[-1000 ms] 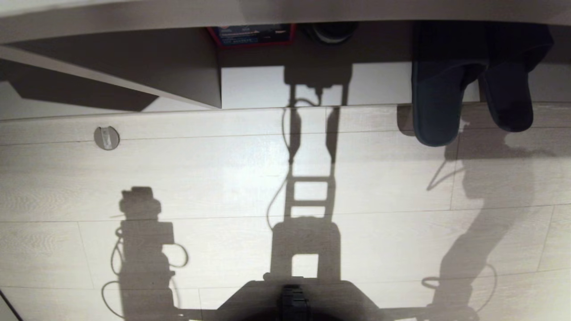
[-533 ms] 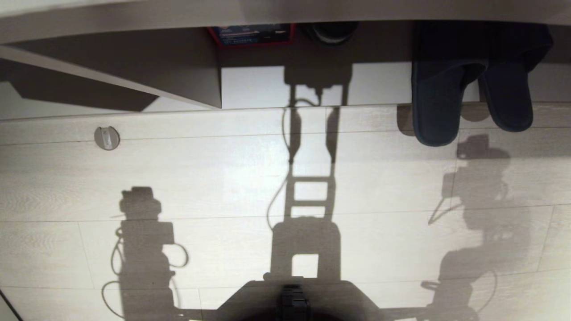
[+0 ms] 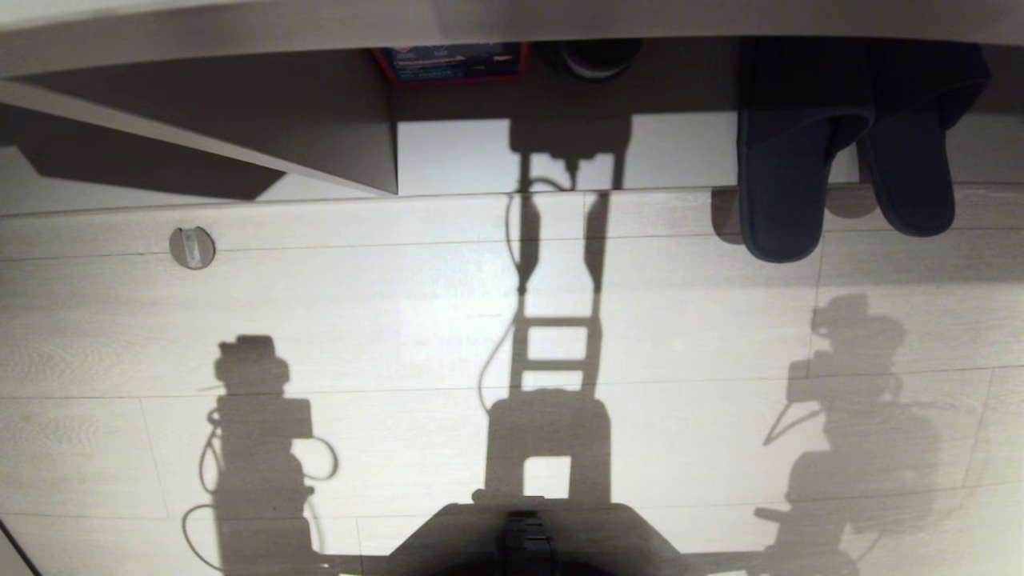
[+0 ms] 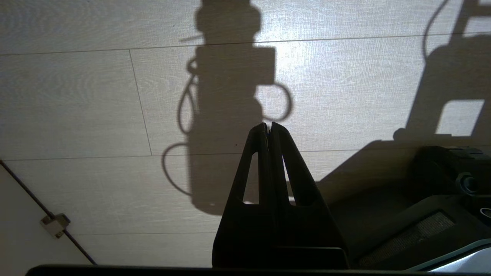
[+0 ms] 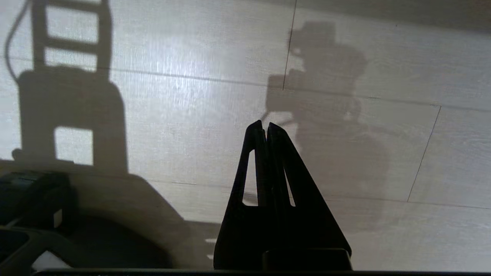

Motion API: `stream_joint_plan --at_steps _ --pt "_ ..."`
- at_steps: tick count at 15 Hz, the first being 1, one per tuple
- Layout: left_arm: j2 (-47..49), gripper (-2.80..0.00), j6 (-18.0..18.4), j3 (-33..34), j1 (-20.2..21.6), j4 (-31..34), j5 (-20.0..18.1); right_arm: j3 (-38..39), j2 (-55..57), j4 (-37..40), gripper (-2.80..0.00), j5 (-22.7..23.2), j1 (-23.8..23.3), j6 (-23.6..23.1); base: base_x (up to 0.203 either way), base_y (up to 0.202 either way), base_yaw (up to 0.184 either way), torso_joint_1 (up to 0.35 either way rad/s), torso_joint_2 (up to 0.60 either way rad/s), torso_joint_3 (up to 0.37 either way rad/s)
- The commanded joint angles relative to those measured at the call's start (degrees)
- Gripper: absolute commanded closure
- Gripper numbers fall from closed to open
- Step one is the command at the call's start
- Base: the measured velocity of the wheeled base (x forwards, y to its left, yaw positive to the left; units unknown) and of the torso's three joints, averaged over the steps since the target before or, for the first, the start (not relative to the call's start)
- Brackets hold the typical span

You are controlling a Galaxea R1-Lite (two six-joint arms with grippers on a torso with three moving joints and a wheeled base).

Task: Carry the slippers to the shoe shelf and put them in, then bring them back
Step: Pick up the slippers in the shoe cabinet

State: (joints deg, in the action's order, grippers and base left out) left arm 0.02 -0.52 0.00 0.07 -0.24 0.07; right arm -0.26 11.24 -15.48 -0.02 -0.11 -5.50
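slippers (image 3: 782,192): dark charcoal | floor (image 3: 400,304): pale wood-grain planks | box (image 3: 452,62): red-edged, blue face

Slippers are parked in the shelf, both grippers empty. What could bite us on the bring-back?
1. The slippers stick out past the shoe shelf front edge onto the floor; a base move could probably clip them.
2. They lie side by side, toes in deep shadow, so gripping both at once may miss one.
3. The right gripper and left gripper are shut over bare floor; the right one must open before reaching.
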Motion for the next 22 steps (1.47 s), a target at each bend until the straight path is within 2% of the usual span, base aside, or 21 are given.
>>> stream_joint_plan --at_steps 1,6,18,22 --pt "0.0 0.0 0.0 0.0 0.0 0.0 0.0 0.2 -3.2 2.4 0.0 0.1 0.2 -0.1 0.0 0.0 0.0 0.0 0.0 0.0" --pt "0.0 0.0 0.0 0.0 0.0 0.0 0.0 0.3 -11.2 16.0 0.0 1.3 0.4 1.2 0.0 0.0 0.0 0.0 0.0 0.0" --pt "0.0 0.0 0.0 0.0 0.0 0.0 0.0 0.3 -10.9 15.5 0.0 0.6 0.4 4.0 0.0 0.0 0.0 0.0 0.0 0.0" --pt "0.0 0.0 0.0 0.0 0.0 0.0 0.0 0.0 -5.1 4.4 0.0 0.3 0.4 3.7 0.0 0.0 0.0 0.0 0.0 0.0"
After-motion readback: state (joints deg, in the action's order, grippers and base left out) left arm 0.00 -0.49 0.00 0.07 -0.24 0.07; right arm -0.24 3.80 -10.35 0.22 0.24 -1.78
